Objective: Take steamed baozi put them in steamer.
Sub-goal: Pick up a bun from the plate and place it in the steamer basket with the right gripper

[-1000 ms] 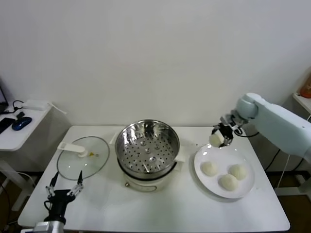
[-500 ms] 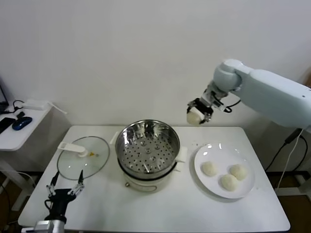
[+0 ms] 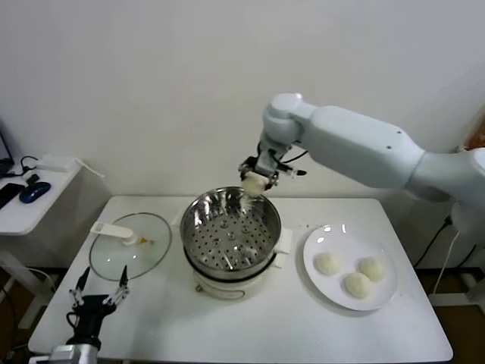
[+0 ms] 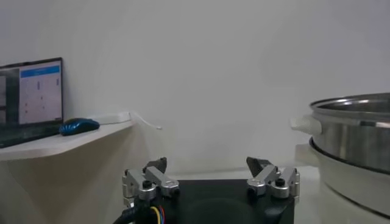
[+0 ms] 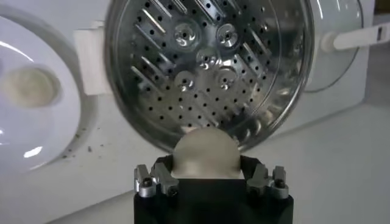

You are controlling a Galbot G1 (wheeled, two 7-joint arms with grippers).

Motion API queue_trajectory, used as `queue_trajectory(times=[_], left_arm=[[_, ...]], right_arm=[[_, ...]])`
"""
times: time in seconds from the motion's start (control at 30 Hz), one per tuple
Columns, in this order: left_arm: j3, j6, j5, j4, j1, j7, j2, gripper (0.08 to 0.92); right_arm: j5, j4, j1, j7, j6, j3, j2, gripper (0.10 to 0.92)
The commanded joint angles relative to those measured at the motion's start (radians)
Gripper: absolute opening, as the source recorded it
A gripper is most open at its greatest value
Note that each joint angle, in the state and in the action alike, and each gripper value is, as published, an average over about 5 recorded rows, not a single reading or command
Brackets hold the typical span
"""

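My right gripper [image 3: 255, 180] hangs above the far rim of the steamer [image 3: 231, 231], shut on one off-white baozi [image 3: 253, 184]. In the right wrist view that baozi [image 5: 204, 154] fills the space between the jaws of the right gripper [image 5: 205, 161], with the steamer's perforated tray [image 5: 207, 67] beyond it, holding nothing. Three more baozi [image 3: 326, 263] [image 3: 371, 268] [image 3: 356, 285] lie on the white plate [image 3: 318, 244] to the steamer's right. My left gripper [image 3: 100, 292] rests open at the table's near left corner, holding nothing; its fingers [image 4: 155, 173] stand wide apart.
A glass lid [image 3: 129, 246] with a white handle lies flat left of the steamer. A side desk [image 3: 30, 201] with a blue mouse stands off the table's left. The steamer's steel wall [image 4: 356, 131] rises well to the right of the left gripper.
My right arm has swung left from above the plate, carrying the baozi up and across to above the steamer's far rim. The left arm has stayed put.
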Motion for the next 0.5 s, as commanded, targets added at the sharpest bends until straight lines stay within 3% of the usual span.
queue_trajectory(times=[0.03,0.27,0.5], left_arm=[[-0.002,0.001,-0.014,-0.001,0.004,-0.004,0.003,0.823],[-0.005,0.001,-0.019,-0.001,0.007,-0.008,0.004,0.823],[-0.007,0.001,-0.021,0.003,0.008,-0.012,0.005,0.823]], right_arm=[[-0.208,-0.088,-0.105,0.012,0.105,0.036,0.140,0.712],[-0.327,-0.113,-0.169,0.028,0.153,0.065,0.155,0.712],[-0.353,-0.111,-0.200,0.031,0.161,0.072,0.153,0.712]])
